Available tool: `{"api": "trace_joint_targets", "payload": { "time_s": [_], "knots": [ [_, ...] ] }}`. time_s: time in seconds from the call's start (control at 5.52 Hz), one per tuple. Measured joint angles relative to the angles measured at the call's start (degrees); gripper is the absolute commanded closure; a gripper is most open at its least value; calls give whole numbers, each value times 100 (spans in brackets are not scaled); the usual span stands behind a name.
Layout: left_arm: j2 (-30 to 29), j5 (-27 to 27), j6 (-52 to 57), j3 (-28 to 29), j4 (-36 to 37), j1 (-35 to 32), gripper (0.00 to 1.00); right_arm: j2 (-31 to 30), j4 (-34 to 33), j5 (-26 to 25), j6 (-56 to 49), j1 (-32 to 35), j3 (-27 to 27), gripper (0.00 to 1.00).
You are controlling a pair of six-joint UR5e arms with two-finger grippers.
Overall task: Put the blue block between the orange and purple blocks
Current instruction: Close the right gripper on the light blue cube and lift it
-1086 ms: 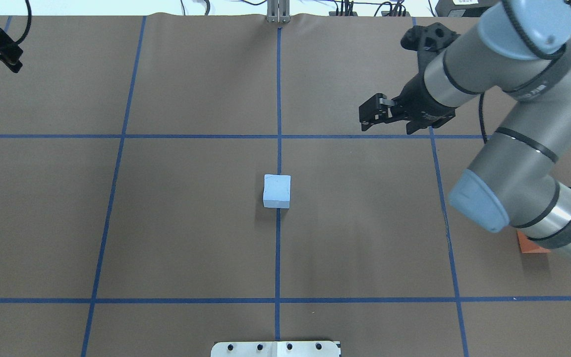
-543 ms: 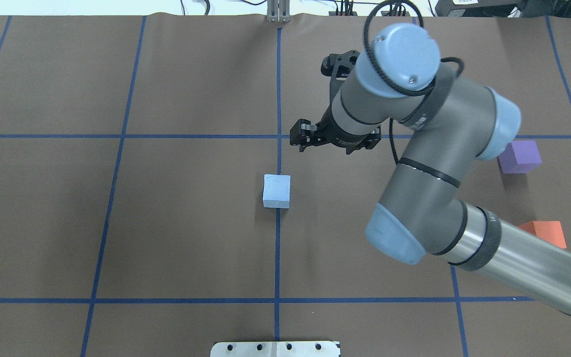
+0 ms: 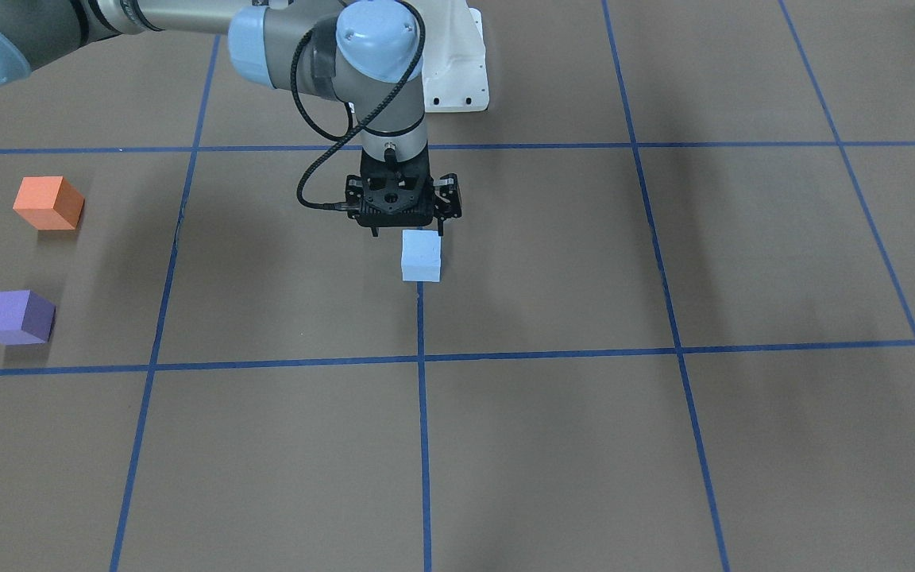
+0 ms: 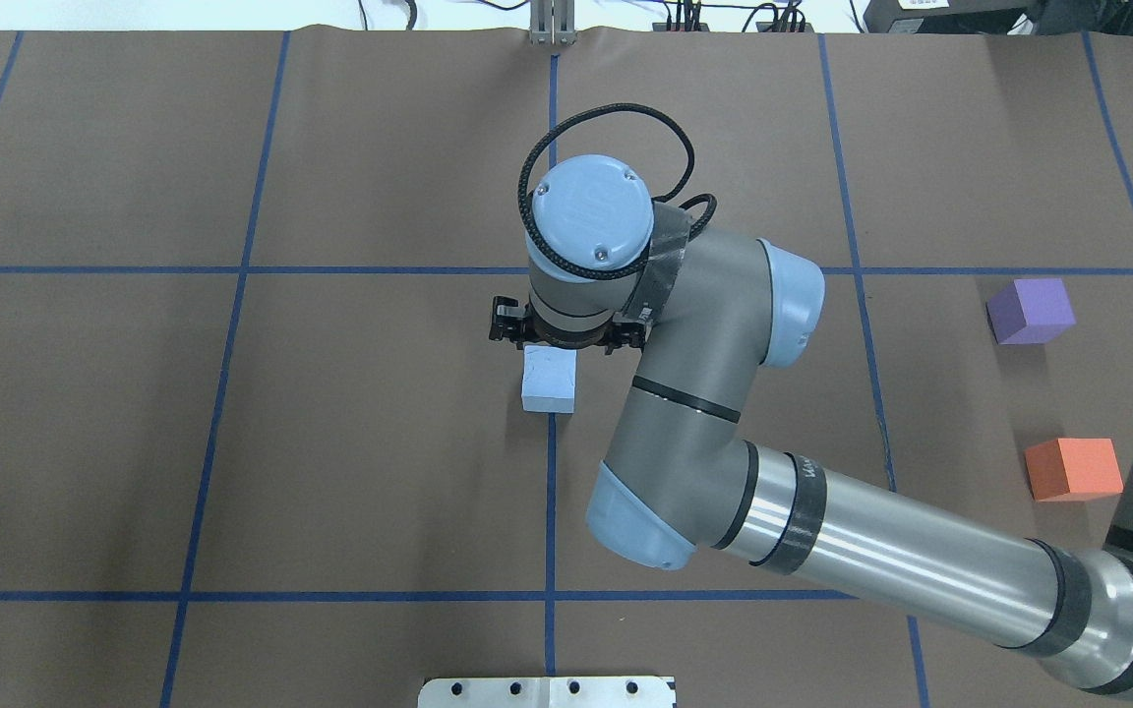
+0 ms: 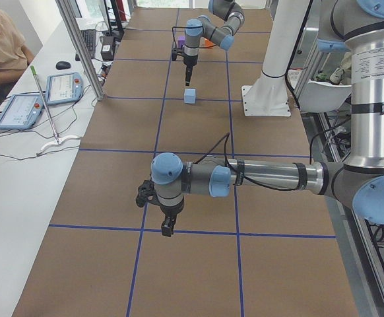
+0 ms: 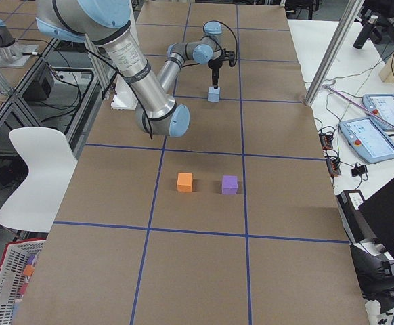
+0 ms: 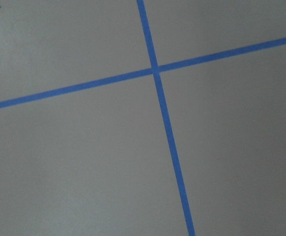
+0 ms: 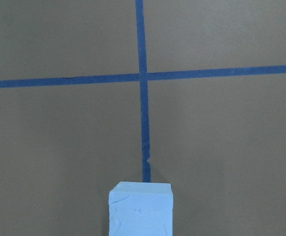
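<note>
The light blue block [image 4: 549, 379] sits on the centre tape line, also in the front view [image 3: 421, 254] and low in the right wrist view [image 8: 140, 209]. The purple block [image 4: 1030, 311] and the orange block [image 4: 1073, 469] stand apart at the table's right side, with a gap between them. My right gripper [image 3: 408, 233] hangs above the table just beside the blue block, fingers apart and empty, pointing down; in the overhead view the wrist [image 4: 591, 211] hides only part of it. My left gripper [image 5: 167, 228] shows only in the exterior left view, near the table; it is open.
Blue tape lines grid the brown table. A metal plate [image 4: 547, 691] sits at the near edge and the robot base [image 3: 457, 71] behind the blue block. An operator [image 5: 0, 53] and control tablets [image 5: 63, 86] are on a side bench.
My right arm has swept left from the far right to just above the blue block, uncovering the purple and orange blocks. The left gripper has left the overhead view's top left corner.
</note>
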Motion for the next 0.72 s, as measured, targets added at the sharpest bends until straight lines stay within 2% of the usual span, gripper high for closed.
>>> {"api": "trace_joint_targets", "payload": {
  "time_s": [0.36, 0.72],
  "knots": [
    [89, -72, 28, 0, -36, -14, 0, 41, 409, -322, 17, -219, -460, 0],
    [94, -165, 30, 14, -38, -16, 0, -9, 866, -363, 17, -299, -775, 0]
  ]
}}
